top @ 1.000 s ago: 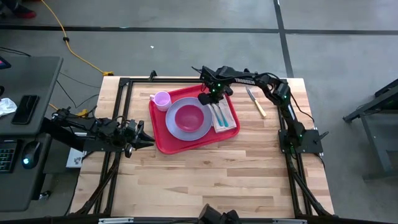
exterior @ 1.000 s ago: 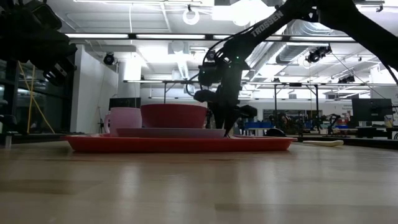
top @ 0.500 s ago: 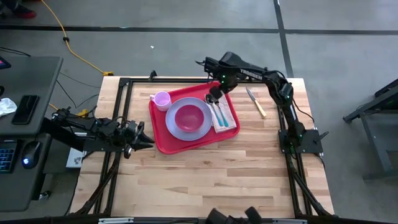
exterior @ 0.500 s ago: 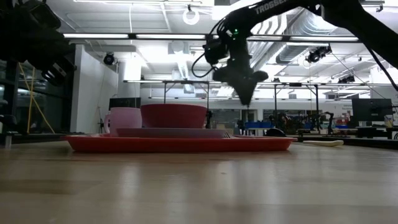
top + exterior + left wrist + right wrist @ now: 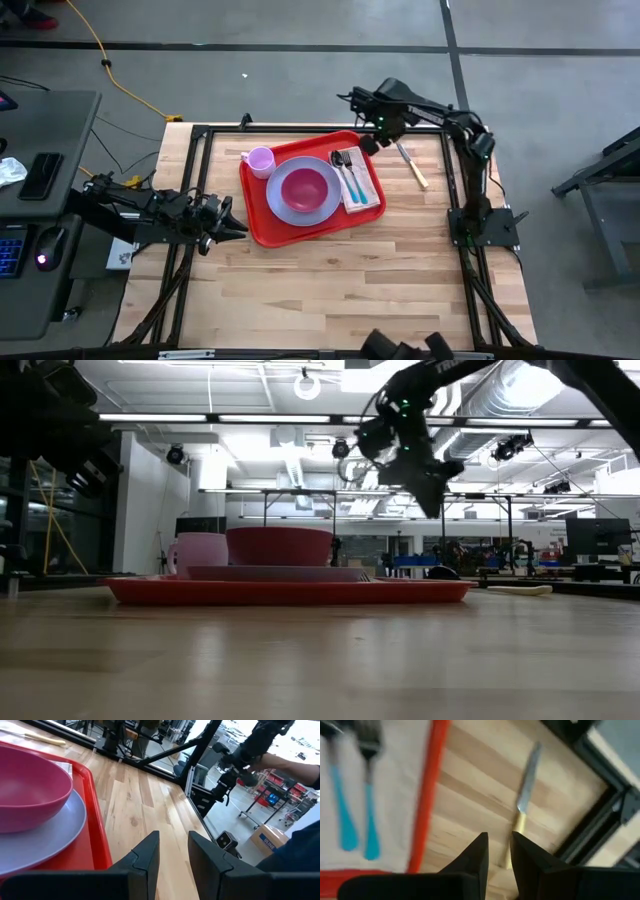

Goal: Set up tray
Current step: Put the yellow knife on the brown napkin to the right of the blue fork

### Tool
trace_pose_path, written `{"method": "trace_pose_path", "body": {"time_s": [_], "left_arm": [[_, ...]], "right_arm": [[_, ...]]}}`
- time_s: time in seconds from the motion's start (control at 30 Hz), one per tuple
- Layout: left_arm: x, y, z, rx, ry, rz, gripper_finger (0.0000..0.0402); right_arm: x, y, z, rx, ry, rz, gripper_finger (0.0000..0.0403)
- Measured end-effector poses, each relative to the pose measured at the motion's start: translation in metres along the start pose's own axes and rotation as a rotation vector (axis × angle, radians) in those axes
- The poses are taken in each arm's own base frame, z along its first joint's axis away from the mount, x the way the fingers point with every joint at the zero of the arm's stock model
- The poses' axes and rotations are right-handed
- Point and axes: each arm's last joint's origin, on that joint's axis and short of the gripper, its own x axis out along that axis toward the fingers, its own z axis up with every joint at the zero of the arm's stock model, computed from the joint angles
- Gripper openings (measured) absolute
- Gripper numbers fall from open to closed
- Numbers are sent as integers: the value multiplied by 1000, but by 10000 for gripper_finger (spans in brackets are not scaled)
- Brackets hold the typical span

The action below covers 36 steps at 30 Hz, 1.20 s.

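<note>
**Red tray loaded, right gripper up off it**

Red tray [image 5: 312, 188] sits on the wooden table [image 5: 330, 280], toward the far edge and a bit skewed. On it: lavender plate [image 5: 303, 194] with a magenta bowl [image 5: 304, 187] in the middle, pink cup [image 5: 261, 160] at the tray's far-left corner, white napkin [image 5: 358, 180] along the tray's right side carrying a fork [image 5: 353, 175] and spoon [image 5: 343, 172], both blue-handled.

Knife [image 5: 411, 164] with a pale handle lies on bare wood just right of the tray, not touching it.

Right gripper [image 5: 366, 146] hangs over the tray's far-right corner; the low view shows it clear above the tray, which the high view can't tell. Right wrist view shows what neither does: fingers with a narrow gap, nothing between them, knife blade [image 5: 527, 779] straight ahead, tray rim and blue handles off to one side.

Left gripper [image 5: 236, 227] waits off the tray's near-left corner, on the table's left edge. Left wrist view: fingers slightly apart, empty, bowl and plate close by; a person's arm in the room beyond. Low view hides the napkin and cutlery behind the tray rim.
</note>
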Motion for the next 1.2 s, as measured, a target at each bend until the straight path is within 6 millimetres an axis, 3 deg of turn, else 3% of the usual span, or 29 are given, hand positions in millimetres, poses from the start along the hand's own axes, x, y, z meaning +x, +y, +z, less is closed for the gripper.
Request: {"method": "trace_pose_path", "body": {"time_s": [0.5, 0.73, 1.2], "left_arm": [[0, 0, 0, -1, -1, 2, 134], [0, 0, 0, -2, -2, 2, 134], [0, 0, 0, -29, -3, 4, 134]], "right_arm": [[72, -66, -50, 176, 74, 48, 63], [101, -68, -51, 195, 27, 98, 63], [108, -71, -44, 212, -44, 114, 62]]}}
